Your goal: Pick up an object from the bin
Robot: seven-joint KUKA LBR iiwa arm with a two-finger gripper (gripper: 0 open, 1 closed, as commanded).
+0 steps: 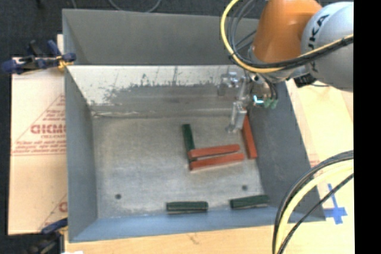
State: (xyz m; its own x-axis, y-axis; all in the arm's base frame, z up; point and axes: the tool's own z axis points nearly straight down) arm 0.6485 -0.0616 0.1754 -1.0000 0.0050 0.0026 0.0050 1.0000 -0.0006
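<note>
Pincer (239, 121) near three red bars (215, 152), three green bars (187, 206).

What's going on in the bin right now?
The arm's gripper is down in the bin near its right wall, at the far end of a red bar. I can't tell whether it has a grip yet. Just left of it lie two more red bars and a dark green bar; two green bars rest along the front wall.

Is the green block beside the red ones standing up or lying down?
Lying down. The green block stretches flat along the bin floor, one end by the red blocks.
</note>
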